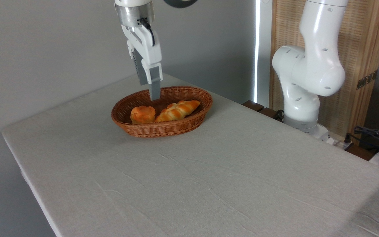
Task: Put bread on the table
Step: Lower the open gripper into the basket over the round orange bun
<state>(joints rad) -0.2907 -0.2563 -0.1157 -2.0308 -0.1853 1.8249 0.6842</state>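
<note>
At upper centre, the arm reaches down with its claw (155,95) pointing into the basket (162,128); seen edge-on, I cannot tell how wide its fingers stand. The basket holds the bun (142,114) at its left end and a braided loaf (177,110) beside it. The bun lies just below-left of the claw, apart from it, not yet on the table (209,177).
</note>
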